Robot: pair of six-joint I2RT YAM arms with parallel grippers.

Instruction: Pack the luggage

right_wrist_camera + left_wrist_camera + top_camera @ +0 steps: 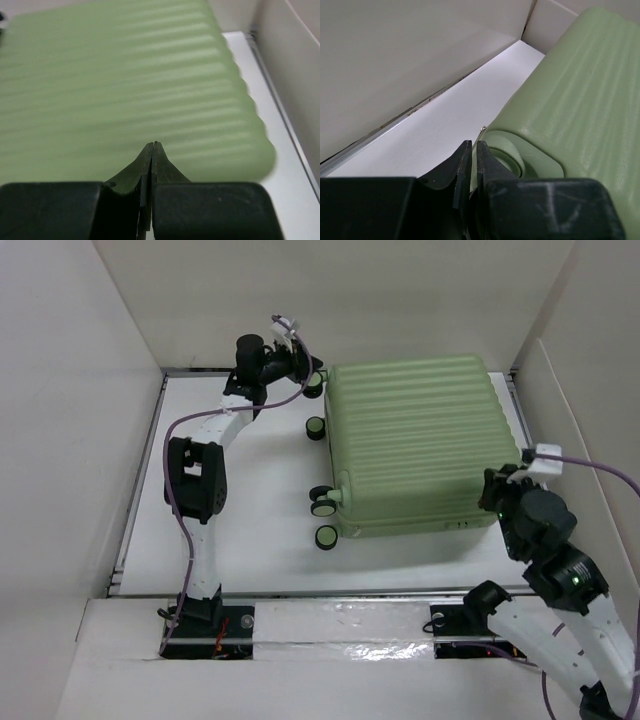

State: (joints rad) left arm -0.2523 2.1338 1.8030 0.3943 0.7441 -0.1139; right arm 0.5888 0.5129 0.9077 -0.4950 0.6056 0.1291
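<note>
Left claw (471,146) shut, empty, at luggage (420,440) corner (wrist view only); right claw (152,146) shut, empty.

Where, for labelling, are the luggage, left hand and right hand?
luggage (420,445), top external view, middle of ribbed shell.
left hand (472,146), left wrist view, between its fingertips.
right hand (152,145), right wrist view, between its fingertips.

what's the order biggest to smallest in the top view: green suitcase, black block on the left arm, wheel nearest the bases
1. green suitcase
2. black block on the left arm, though it sits higher, nearer the camera
3. wheel nearest the bases
</note>
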